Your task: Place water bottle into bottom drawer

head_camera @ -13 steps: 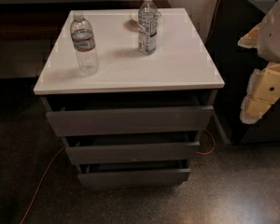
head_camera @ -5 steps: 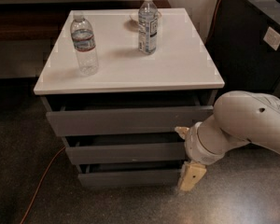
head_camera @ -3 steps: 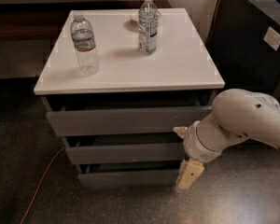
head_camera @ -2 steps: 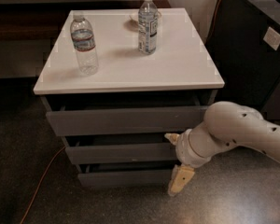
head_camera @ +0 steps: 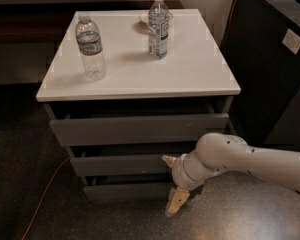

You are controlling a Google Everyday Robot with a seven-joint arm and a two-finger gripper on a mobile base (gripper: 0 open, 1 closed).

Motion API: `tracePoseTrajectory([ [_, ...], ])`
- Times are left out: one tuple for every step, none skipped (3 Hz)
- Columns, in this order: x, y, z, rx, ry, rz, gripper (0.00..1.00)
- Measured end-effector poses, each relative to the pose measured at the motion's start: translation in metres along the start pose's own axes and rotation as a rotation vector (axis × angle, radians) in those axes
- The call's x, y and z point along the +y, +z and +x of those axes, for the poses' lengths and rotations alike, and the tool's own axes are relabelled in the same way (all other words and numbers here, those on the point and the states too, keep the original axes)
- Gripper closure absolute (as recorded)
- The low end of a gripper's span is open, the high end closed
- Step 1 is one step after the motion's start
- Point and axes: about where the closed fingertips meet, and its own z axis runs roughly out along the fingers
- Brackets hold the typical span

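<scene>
The water bottle (head_camera: 90, 46), short and wide with a white cap and a red-banded label, stands upright at the left of the white cabinet top (head_camera: 190, 69). The bottom drawer (head_camera: 125, 190) is the lowest grey front and is nearly closed. My gripper (head_camera: 173, 181) is low in front of the right part of the middle and bottom drawer fronts. Its beige fingers (head_camera: 177, 202) are spread apart and hold nothing. The white arm reaches in from the right. The gripper is far below and to the right of the bottle.
A taller slim bottle (head_camera: 158, 25) stands at the back middle of the top, with a small dish (head_camera: 141, 19) behind it. The top drawer (head_camera: 135, 129) and middle drawer (head_camera: 115, 164) sit slightly ajar. A dark cabinet (head_camera: 275, 64) stands right. An orange cable (head_camera: 45, 194) lies on the floor at left.
My arm came in from the right, dropped to drawer height and moved left toward the lower drawer fronts. The bottles have not moved.
</scene>
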Motion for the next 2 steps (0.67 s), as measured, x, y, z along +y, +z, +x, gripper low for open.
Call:
tracePoseTrajectory([
  [0.001,0.037,0.004,0.003,-0.016,-0.013,0.00],
  [0.002,0.070,0.014,0.014,-0.021,-0.019,0.00],
])
